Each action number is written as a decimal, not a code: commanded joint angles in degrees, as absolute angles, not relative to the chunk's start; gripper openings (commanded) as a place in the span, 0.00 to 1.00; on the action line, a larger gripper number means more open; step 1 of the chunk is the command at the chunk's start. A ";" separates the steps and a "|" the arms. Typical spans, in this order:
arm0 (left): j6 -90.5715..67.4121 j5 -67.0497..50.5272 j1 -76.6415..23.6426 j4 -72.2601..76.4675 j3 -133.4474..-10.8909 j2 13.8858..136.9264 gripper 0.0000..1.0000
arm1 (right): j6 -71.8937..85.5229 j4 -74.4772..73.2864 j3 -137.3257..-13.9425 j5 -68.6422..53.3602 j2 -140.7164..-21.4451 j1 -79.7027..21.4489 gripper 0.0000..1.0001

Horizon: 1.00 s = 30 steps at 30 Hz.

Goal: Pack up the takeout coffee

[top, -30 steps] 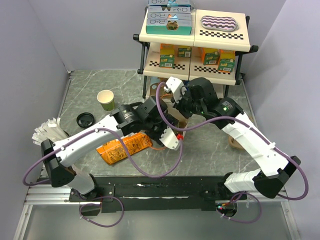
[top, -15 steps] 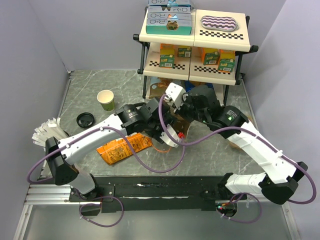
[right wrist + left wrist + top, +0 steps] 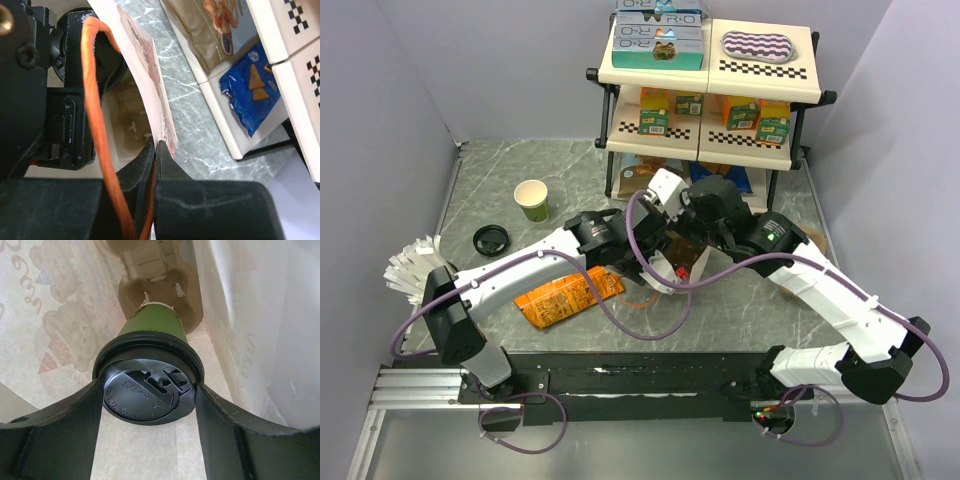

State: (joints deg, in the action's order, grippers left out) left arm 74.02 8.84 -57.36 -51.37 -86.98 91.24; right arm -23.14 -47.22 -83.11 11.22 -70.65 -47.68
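Bag [image 3: 250,315]: mouth held open, rim pinched in closed right pincer [image 3: 156,148].
Carrier [image 3: 160,287]: on bag floor.
Left pincer [image 3: 148,390]: gripping coffee [image 3: 150,335] at lid.
Coffee: inside bag, long axis running from pincer straight toward carrier's socket; contact unclear.

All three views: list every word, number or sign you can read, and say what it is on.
"R O", with a small unclear mark between the letters: on the teal boxes atop the shelf.
On the black lid of the takeout coffee: raised marks, too small to read.
On the paper bag: cursive print beside bear drawings, cut off, unreadable.
On the orange packet: print blurred.
On the cartons: labels too small.
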 commanded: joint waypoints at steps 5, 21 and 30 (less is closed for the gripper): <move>75.41 8.00 -57.13 -50.80 -87.89 93.60 0.01 | -17.86 -41.04 -82.97 12.13 -70.40 -47.03 0.00; 75.76 0.70 -55.72 -50.63 -85.87 91.14 0.01 | -14.59 -40.52 -83.67 8.18 -71.81 -42.80 0.00; 74.97 6.67 -55.72 -45.00 -82.36 91.84 0.01 | -17.14 -40.78 -83.50 7.21 -71.02 -44.12 0.00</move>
State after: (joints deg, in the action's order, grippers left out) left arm 74.46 3.97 -55.83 -48.29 -82.78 92.27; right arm -16.51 -43.27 -82.48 7.46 -71.90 -43.35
